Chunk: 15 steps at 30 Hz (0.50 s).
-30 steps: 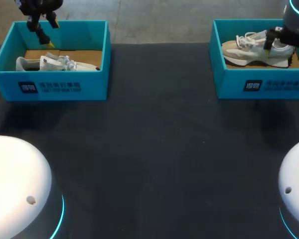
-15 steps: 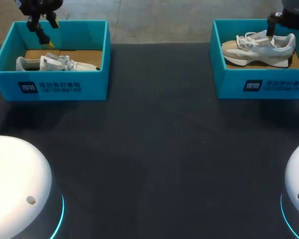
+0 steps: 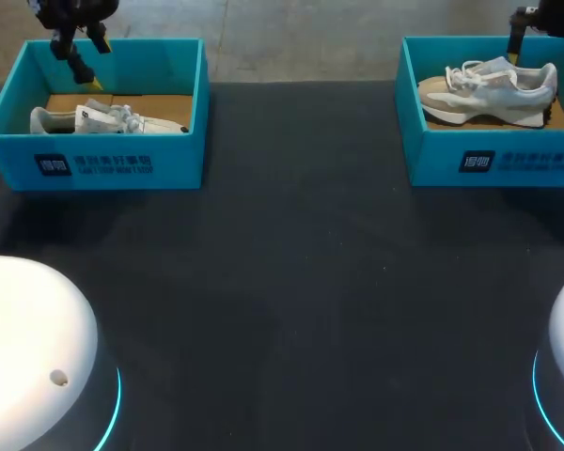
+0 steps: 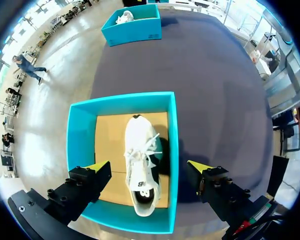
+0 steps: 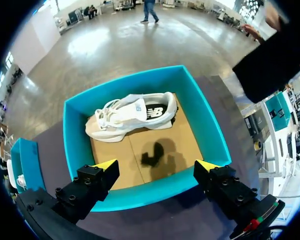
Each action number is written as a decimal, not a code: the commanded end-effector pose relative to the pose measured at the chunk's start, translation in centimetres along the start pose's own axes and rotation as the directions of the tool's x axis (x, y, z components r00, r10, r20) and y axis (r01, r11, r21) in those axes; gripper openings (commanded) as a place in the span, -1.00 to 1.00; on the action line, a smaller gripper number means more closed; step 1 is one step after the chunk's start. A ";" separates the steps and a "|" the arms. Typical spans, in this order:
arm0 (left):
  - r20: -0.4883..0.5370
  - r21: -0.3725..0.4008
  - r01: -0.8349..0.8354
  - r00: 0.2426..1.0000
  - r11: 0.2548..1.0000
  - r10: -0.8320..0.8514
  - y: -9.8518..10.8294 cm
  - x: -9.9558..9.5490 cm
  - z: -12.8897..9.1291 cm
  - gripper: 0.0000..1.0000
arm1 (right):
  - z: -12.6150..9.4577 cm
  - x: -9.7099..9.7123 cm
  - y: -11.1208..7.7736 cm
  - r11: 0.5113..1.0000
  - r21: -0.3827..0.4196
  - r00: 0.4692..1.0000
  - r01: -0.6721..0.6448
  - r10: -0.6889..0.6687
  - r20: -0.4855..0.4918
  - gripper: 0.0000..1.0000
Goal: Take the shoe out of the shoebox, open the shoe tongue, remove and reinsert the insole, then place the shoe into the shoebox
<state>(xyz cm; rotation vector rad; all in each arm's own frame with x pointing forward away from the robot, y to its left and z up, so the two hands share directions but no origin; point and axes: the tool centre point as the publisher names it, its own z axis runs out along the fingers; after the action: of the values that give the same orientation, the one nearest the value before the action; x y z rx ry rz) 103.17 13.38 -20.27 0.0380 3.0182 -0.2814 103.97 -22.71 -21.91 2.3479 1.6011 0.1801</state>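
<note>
left box [image 3: 94, 165] w/ left shoe [image 3: 103, 119] lying inside. left gripper [image 4: 149, 166] is held above it, fingers wide apart, nothing gripped. right box [image 3: 493, 165] w/ right shoe [image 3: 493, 89] inside. right gripper [image 5: 156, 164] is held over its near wall, fingers apart, empty. no shoe is out. tongue & insole work can't be judged from here; prob. all steps are left.

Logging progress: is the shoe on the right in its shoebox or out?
In. The shoe rests on the cardboard floor inside the teal shoebox; the right hand hangs open above it, holding nothing.
</note>
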 end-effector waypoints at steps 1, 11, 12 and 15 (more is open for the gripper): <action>0.002 0.000 -0.001 1.000 1.000 0.001 0.0 0.1 0.0 1.00 | -0.1 0.0 -0.1 1.000 -0.002 1.000 0.000 0.000 0.000 1.00; 0.002 0.000 -0.001 1.000 1.000 0.001 0.0 0.1 0.0 1.00 | 2.6 -1.4 3.1 1.000 0.019 0.999 -0.018 0.017 0.051 1.00; 0.002 0.000 -0.001 1.000 1.000 0.001 0.0 0.1 0.0 1.00 | 2.9 -1.5 3.4 1.000 0.022 0.999 -0.020 0.019 0.051 1.00; 0.002 0.000 -0.001 1.000 1.000 0.001 0.0 0.1 0.0 1.00 | 3.8 -1.7 4.3 0.999 0.031 0.999 -0.022 0.020 0.049 1.00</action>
<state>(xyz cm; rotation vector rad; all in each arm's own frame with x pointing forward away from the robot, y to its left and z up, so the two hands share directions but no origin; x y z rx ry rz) 103.18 13.38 -20.26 0.0379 3.0182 -0.2811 106.31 -25.91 -23.34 2.3516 1.5526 0.1333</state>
